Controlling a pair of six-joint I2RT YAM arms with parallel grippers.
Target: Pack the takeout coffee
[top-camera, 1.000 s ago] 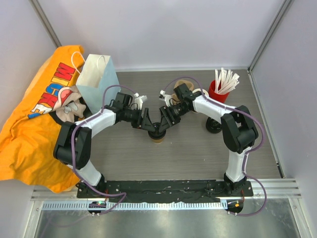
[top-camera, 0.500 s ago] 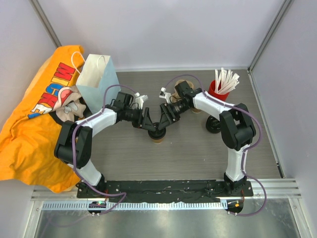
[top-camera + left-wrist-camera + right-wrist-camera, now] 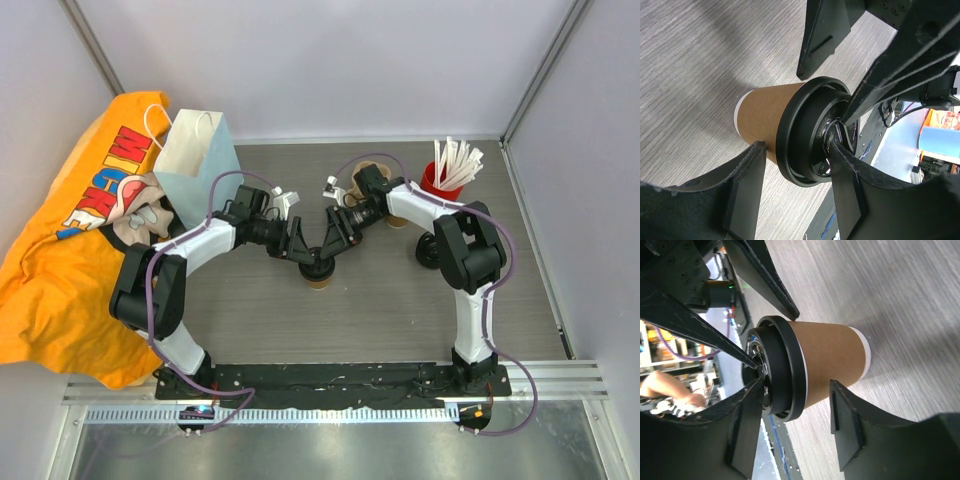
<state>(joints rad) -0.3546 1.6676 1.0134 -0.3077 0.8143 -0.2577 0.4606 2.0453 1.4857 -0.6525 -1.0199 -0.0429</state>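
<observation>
Top view: the coffee cup stands in the middle of the tabletop. The left gripper and right gripper hide part of it.
Left wrist: the left gripper is spread wide, with one tip over the black lid.
Right wrist: the right gripper is spread wide beside the cup. I cannot tell if it touches.

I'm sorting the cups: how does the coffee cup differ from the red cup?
The coffee cup is brown paper; the red cup is red. The coffee cup has a black lid; the red cup is open, holding white sticks. The coffee cup stands in the middle; the red cup stands far right. Both stand upright.
</observation>
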